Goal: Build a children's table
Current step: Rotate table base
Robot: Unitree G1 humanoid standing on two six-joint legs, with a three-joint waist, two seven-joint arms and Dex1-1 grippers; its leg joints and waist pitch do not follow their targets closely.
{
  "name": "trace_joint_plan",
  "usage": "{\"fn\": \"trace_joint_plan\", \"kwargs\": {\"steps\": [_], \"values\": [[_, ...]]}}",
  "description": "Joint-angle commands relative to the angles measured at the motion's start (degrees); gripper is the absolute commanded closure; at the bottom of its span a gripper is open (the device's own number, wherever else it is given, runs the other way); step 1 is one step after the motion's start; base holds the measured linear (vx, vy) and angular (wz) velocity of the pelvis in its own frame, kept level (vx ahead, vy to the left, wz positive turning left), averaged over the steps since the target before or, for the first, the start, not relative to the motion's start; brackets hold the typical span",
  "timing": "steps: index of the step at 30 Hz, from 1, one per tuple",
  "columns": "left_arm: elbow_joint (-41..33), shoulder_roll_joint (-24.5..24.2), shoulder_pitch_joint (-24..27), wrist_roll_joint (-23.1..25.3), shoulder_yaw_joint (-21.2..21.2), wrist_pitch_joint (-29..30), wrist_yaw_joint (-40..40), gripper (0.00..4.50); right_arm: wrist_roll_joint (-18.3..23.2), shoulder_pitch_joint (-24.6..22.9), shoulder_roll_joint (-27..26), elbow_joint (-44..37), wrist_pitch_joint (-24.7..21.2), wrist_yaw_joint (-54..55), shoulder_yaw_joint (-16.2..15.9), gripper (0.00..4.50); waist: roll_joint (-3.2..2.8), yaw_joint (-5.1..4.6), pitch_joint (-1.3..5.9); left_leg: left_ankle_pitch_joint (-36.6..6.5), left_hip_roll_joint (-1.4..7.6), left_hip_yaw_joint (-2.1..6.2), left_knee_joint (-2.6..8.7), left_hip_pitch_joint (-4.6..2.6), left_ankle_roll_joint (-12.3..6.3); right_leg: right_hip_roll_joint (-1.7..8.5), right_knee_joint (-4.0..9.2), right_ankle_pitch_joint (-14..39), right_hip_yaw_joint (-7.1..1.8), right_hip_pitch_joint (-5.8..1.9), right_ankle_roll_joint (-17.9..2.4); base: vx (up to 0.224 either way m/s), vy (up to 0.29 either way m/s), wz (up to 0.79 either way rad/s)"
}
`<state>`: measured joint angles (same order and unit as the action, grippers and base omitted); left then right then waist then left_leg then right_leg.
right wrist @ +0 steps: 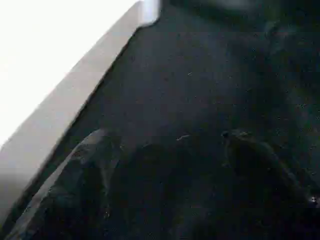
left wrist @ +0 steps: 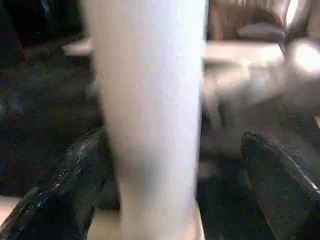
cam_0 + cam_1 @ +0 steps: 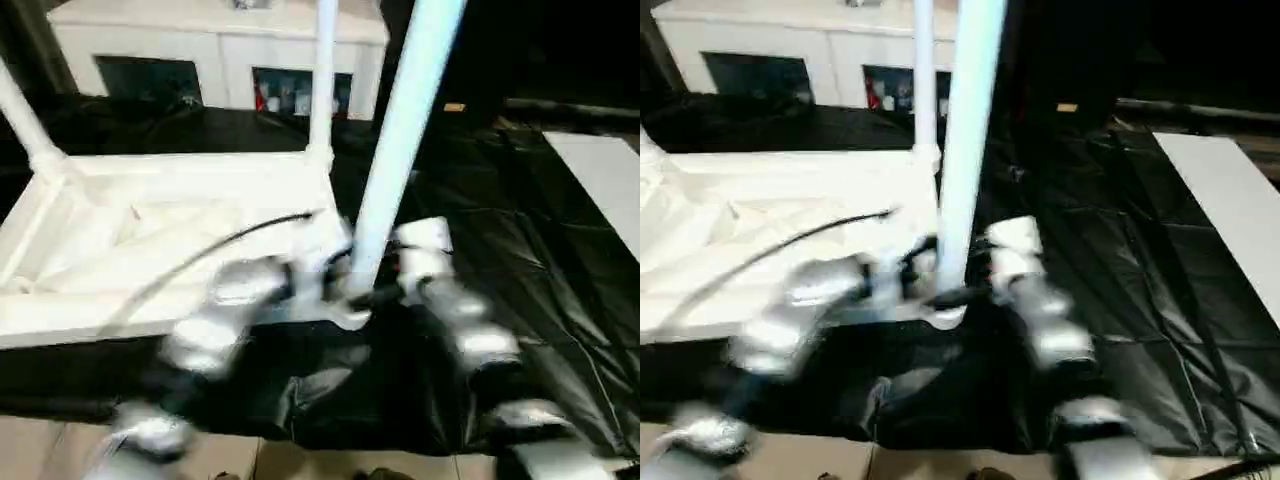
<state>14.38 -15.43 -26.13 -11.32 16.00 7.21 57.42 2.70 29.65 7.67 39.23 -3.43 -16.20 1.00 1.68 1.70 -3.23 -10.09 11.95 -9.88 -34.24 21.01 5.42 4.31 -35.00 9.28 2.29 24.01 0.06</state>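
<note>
The long white tapered plastic leg (image 3: 400, 140) is flanked near its base by the wide-open left pincer (image 2: 175, 165); beside it, the right pincer (image 1: 170, 165) is held open, empty.

this looks like a home room set up as a work space. at the far side stands a white cabinet (image 3: 215, 45) with glass doors, small coloured things behind the glass. a crinkled black sheet (image 3: 480, 240) is spread over the floor, and pale floor tiles (image 3: 60, 450) show at its near edge. a flat white board (image 3: 605, 180) lies on the sheet at the far right. in the left wrist view a wicker chair (image 2: 240, 20) stands in the background.
</note>
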Motion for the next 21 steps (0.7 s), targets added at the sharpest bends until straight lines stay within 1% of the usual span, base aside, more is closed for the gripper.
{"fn": "trace_joint_plan", "kwargs": {"steps": [1,2,3,4,5,6,7,8,9,10,11,12,13,14,15,16,17,18,19,20,21], "values": [[-2.88,-1.18,0.72,-0.34,0.25,1.74,2.59,0.09,0.35,-1.15,0.62,-3.06,0.06,-2.4,-0.31,0.69,-0.78,0.36,3.9,-16.38,0.66,-0.34,4.4,-0.64,-0.57,2.09,3.77,11.74,-1.72,-2.95,-12.02,0.0,0.0,0.0],[-3.56,-2.5,1.26,-0.28,-0.17,2.25,2.85,0.09,-0.2,-2.59,2.33,-5.46,-0.39,-4.82,-1.5,0.69,-0.82,0.37,3.88,-16.38,0.65,-0.34,4.42,-0.61,-0.54,2.08,3.74,11.74,-1.71,-2.91,-12.11,0.0,0.0,0.0],[-4.15,-5.06,1.95,-0.53,-0.88,3.26,4.07,0.09,-1.55,-4.97,5.72,-9.25,-1.43,-9.0,-3.83,0.69,-0.78,0.57,3.82,-16.7,0.67,-0.33,4.48,-0.63,-0.53,2.08,3.86,12.0,-1.7,-3.01,-12.06,0.0,0.0,0.0],[-4.15,-5.06,1.95,-0.53,-0.88,3.26,4.07,0.09,-1.55,-4.97,5.72,-9.25,-1.43,-9.0,-3.83,0.69,-0.84,0.82,3.73,-17.09,0.71,-0.35,4.48,-0.8,-0.56,1.97,3.97,12.34,-1.66,-2.93,-11.9,0.0,0.0,0.0],[-3.9,-5.98,2.08,-0.4,-1.14,3.34,4.37,0.09,-1.91,-6.17,7.29,-11.02,-1.66,-11.2,-4.87,0.69,-0.61,0.98,3.62,-18.14,0.58,-0.37,4.55,-0.7,-0.59,2.02,4.08,14.51,-1.7,-2.91,-11.44,0.0,0.0,0.0],[-2.98,-6.85,2.04,-0.1,-1.37,3.04,4.82,0.09,-1.71,-7.58,8.86,-13.27,-2.01,-13.81,-5.86,0.69,-0.58,1.09,3.6,-18.31,0.55,-0.37,4.58,-0.68,-0.65,2.03,4.2,15.19,-1.73,-2.95,-11.11,0.0,0.0,0.0],[-1.33,-7.49,1.68,0.97,-1.44,1.91,4.57,0.09,-1.63,-8.82,10.41,-15.23,-2.31,-16.27,-6.79,0.69,-0.6,1.3,3.43,-19.03,0.58,-0.34,4.61,-0.74,-0.77,2.04,4.47,16.89,-1.78,-2.82,-10.28,0.0,0.0,0.0],[0.58,-7.99,1.1,2.13,-1.43,1.03,3.77,0.09,-1.29,-10.2,12.03,-17.57,-2.73,-18.98,-7.78,0.69,-0.42,1.32,3.41,-19.24,0.56,-0.31,4.62,-0.63,-0.76,2.1,4.51,17.69,-1.77,-2.89,-9.9,0.0,0.0,0.0],[1.66,-8.32,0.71,2.54,-1.23,1.28,3.83,0.09,-1.02,-10.99,12.93,-19.03,-3.03,-20.52,-8.33,0.69,-0.42,1.39,3.49,-19.05,0.53,-0.18,4.68,-0.51,-0.76,2.21,4.56,18.79,-1.8,-2.88,-9.12,0.0,0.0,0.0],[2.5,-8.57,0.41,2.86,-1.08,1.47,3.87,0.09,-0.81,-11.6,13.63,-20.16,-3.26,-21.71,-8.76,0.69,-0.42,1.39,3.49,-19.05,0.53,-0.18,4.68,-0.51,-0.76,2.21,4.56,18.79,-1.8,-2.88,-9.12,0.0,0.0,0.0],[4.29,-8.9,-0.27,3.62,-0.84,1.14,3.49,0.35,-0.44,-12.97,15.13,-22.69,-3.99,-24.0,-9.58,0.69,-0.36,1.56,3.32,-19.77,0.55,-0.19,4.71,-0.59,-0.93,2.05,4.89,19.97,-1.79,-2.72,-8.43,0.0,0.0,0.0],[6.24,-8.85,-1.15,4.11,-0.8,0.95,2.94,0.35,0.0,-14.22,16.53,-25.06,-4.57,-26.2,-10.38,0.69,-0.4,1.58,3.32,-20.12,0.51,-0.14,4.66,-0.65,-0.96,2.07,4.83,20.42,-1.78,-2.7,-8.32,0.0,0.0,0.0],[8.47,-8.73,-2.35,4.32,-0.58,-0.1,3.6,0.43,0.6,-16.0,18.42,-28.33,-5.81,-28.5,-11.09,0.69,-0.54,1.61,3.35,-20.0,0.47,-0.09,4.7,-0.54,-1.08,2.13,5.07,20.71,-1.81,-2.81,-7.86,0.0,0.0,0.0],[8.62,-8.72,-2.45,4.33,-0.56,-0.19,3.66,0.43,0.66,-16.16,18.59,-28.64,-5.95,-28.68,-11.15,0.69,-0.46,1.69,3.44,-19.86,0.48,-0.04,4.65,-0.58,-1.1,2.2,4.96,20.6,-1.79,-2.84,-7.91,0.0,0.0,0.0],[9.19,-8.76,-2.99,4.36,-0.31,-0.33,4.35,0.43,0.93,-16.94,19.46,-30.09,-6.49,-29.7,-11.5,0.69,-0.64,1.76,3.47,-19.56,0.62,0.05,4.69,-0.55,-1.02,2.39,4.85,20.4,-1.84,-2.75,-8.31,0.0,0.0,0.0],[9.33,-8.9,-3.31,4.44,0.04,-0.38,5.07,0.67,1.12,-17.51,20.06,-31.1,-6.87,-30.33,-11.73,0.69,-0.63,1.71,3.5,-19.36,0.62,0.08,4.7,-0.4,-0.89,2.43,4.83,20.09,-1.79,-2.87,-8.68,0.0,0.0,0.0],[9.33,-8.9,-3.31,4.44,0.04,-0.38,5.07,0.79,1.12,-17.51,20.06,-31.1,-6.87,-30.33,-11.73,0.69,-0.48,1.67,3.58,-19.07,0.64,0.06,4.66,-0.4,-0.95,2.41,4.77,19.22,-1.81,-2.86,-9.12,0.0,0.0,0.0],[9.34,-9.0,-3.47,4.51,0.26,-0.33,5.44,0.79,1.24,-17.84,20.41,-31.69,-7.08,-30.71,-11.9,0.69,-0.49,1.62,3.57,-18.79,0.68,0.07,4.66,-0.32,-0.94,2.42,4.67,18.62,-1.83,-2.88,-9.4,0.0,0.0,0.0],[9.68,-9.63,-3.88,5.57,1.26,-0.61,5.93,0.85,1.1,-18.1,20.68,-32.55,-7.4,-30.69,-12.01,0.69,-0.9,1.62,3.56,-19.01,0.66,0.05,4.62,-0.46,-0.98,2.39,4.63,18.23,-1.82,-2.76,-9.88,0.0,0.0,0.0],[9.7,-9.68,-3.91,5.65,1.33,-0.63,5.97,0.85,1.09,-18.12,20.7,-32.61,-7.42,-30.69,-12.01,0.69,-0.77,1.53,3.5,-19.3,0.69,0.03,4.67,-0.48,-1.04,2.29,4.81,18.33,-1.81,-2.71,-9.86,0.0,0.0,0.0],[10.14,-10.21,-4.24,6.59,2.17,-0.99,6.56,1.05,1.03,-18.42,21.0,-33.8,-8.06,-30.71,-12.01,0.69,-0.75,1.56,3.58,-19.03,0.64,0.04,4.62,-0.43,-1.05,2.32,4.6,17.67,-1.81,-2.86,-10.08,0.0,0.0,0.0]]}}
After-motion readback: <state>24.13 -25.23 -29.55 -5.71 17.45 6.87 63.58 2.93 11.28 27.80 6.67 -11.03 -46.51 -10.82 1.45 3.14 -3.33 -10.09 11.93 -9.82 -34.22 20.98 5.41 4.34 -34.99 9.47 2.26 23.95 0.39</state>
